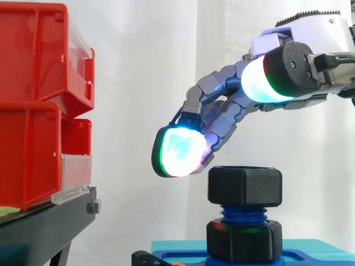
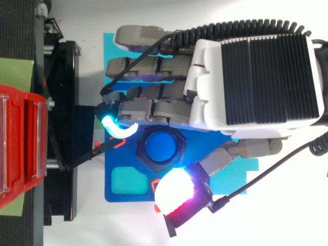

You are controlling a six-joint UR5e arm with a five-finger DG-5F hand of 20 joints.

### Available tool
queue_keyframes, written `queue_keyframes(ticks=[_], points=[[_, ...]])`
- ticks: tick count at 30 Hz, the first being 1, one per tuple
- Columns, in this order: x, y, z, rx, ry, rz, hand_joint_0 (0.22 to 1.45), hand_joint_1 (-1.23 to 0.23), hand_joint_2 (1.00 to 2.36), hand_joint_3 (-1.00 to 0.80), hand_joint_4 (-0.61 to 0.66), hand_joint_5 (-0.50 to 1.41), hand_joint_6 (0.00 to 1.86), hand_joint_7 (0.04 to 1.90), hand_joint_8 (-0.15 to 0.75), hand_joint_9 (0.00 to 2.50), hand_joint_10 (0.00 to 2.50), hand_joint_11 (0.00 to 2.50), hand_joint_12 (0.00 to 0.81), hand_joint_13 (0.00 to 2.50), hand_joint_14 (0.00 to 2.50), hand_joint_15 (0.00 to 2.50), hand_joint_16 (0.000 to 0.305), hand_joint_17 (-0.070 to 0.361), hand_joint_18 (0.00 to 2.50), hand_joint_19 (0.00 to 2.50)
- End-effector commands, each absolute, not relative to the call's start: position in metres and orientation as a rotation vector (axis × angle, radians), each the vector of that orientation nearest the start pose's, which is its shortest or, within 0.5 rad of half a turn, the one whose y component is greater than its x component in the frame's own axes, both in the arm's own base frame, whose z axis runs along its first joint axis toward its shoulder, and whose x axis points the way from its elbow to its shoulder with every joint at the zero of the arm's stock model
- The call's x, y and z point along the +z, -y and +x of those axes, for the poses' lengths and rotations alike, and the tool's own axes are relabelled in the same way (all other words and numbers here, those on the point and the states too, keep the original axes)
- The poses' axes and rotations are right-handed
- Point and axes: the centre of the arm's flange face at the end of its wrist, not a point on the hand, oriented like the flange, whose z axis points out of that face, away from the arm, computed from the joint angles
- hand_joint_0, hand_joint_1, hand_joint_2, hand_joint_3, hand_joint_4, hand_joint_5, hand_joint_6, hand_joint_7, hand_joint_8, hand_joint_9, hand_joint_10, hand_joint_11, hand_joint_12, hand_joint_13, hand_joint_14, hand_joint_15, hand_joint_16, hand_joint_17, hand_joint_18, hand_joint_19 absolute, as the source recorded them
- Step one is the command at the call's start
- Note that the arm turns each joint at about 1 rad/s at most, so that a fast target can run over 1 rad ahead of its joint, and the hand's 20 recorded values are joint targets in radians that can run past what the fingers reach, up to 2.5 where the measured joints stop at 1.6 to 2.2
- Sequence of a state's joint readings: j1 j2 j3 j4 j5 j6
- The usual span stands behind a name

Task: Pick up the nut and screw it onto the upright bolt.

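A black hexagonal nut point(image 1: 244, 185) sits on the top of the upright blue bolt point(image 1: 242, 214), whose blue end shows through the nut's hole point(image 2: 161, 146). Lower down, a second black hex collar point(image 1: 244, 240) rings the bolt's foot on the blue base point(image 2: 117, 166). My hand point(image 1: 222, 108) hovers just above the nut, palm down, fingers relaxed and spread, and holds nothing. One glowing fingertip point(image 1: 178, 152) hangs left of the nut, slightly higher. The thumb pad point(image 2: 177, 193) is on the nut's other side. Neither touches the nut.
Red bins point(image 1: 33, 100) are stacked on a black stand point(image 1: 47, 224) at the left, close to the fingertips. The blue base rests on a teal mat point(image 1: 183, 246). A teal recess point(image 2: 128, 180) lies in the base beside the bolt.
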State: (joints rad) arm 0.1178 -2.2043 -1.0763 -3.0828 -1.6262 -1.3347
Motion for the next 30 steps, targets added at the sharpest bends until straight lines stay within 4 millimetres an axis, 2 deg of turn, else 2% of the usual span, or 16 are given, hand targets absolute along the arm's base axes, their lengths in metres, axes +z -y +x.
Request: queue_keyframes(ticks=[1, 19, 30], points=[[0.3430, 0.0409, 0.7410, 0.314, -1.660, 0.057, 0.50, -0.20, 1.00, -0.50, 0.24, -0.12, 0.50, 0.83, 0.258, 0.62, 0.00, 0.00, 0.283, 0.27, 0.00, 0.00, 0.030, 0.068, 0.00, 0.00], [0.3368, 0.0454, 0.7389, 0.312, -1.669, 0.062, 0.51, -0.23, 1.00, -0.50, 0.27, -0.08, 0.50, 1.00, 0.271, 0.71, 0.00, 0.00, 0.268, 0.35, 0.00, 0.00, 0.027, 0.061, 0.00, 0.00], [0.3354, 0.0454, 0.7384, 0.313, -1.672, 0.063, 0.52, -0.23, 1.00, -0.50, 0.26, -0.05, 0.50, 1.04, 0.273, 0.79, 0.00, 0.00, 0.258, 0.41, 0.00, 0.00, 0.024, 0.055, 0.00, 0.00]])
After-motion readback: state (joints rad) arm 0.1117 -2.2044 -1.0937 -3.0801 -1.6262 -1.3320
